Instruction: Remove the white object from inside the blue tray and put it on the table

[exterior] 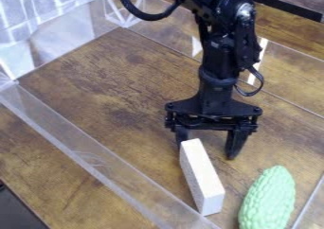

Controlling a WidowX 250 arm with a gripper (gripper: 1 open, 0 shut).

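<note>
In the single camera view, a black gripper (211,138) is seen hanging from a dark, jointed arm (225,44) with a loop of cable at its side. Its two matte black fingers (234,144) are spread apart and point downward, with nothing held between them.

Just below and in front of the fingertips, the white object (202,176) is found lying flat. It is a smooth, rectangular slab with crisp edges and a plain, pale surface; dimples cannot be made out at this size. Its long axis runs from the near tip of the left-hand finger away toward the lower right of the frame, slightly slanted, with its upper end almost beneath that finger; whether contact is made cannot be told.

To the right of the slab and below the gripper's right finger, a green bumpy oval object (268,199) is seen, its surface covered in small knobs, its length at an angle to the slab.

Both items rest on the table (101,91), a dark brown wooden surface with worn, streaky grain. Clear, glossy plastic walls (76,152) are seen enclosing this area, running well to the left of the gripper.
</note>
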